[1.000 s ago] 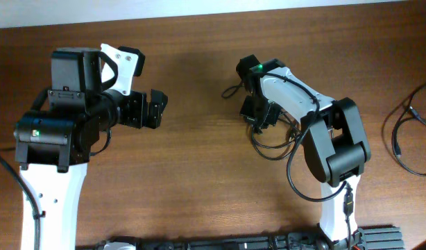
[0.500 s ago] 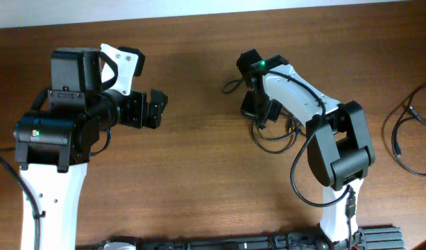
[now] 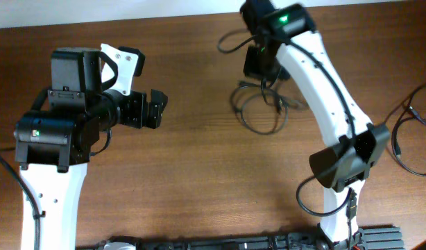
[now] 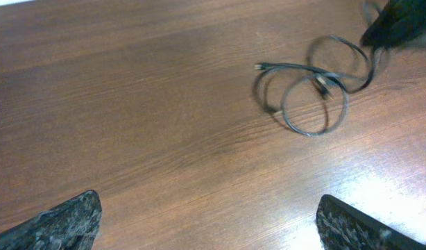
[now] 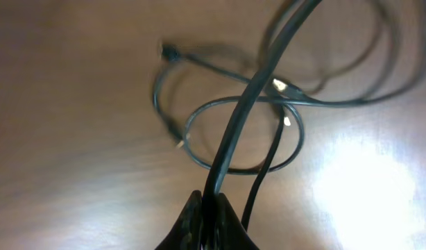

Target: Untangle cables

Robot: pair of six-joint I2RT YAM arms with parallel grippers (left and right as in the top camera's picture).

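Thin black cables [image 4: 320,82] in overlapping loops on brown bench [image 4: 130,104], one strand pinched in right claw [image 5: 211,208], left claw [image 4: 213,229] spread wide

The left arm [image 3: 53,194] and right arm [image 3: 324,69] are white with black joints. The left gripper [image 3: 159,110] is black.

One tabletop [image 3: 199,173] carries two arms, the left arm [image 3: 53,173] at nine o'clock and the right arm [image 3: 324,90] at two o'clock, with one end effector each: left end effector [image 3: 161,110], right end effector [image 5: 211,212]. Cables lie in two groups: one tangle of cables [image 3: 260,111] at one o'clock and one separate cable [image 3: 396,142] at three o'clock. How many cords make up the tangle cannot be counted.
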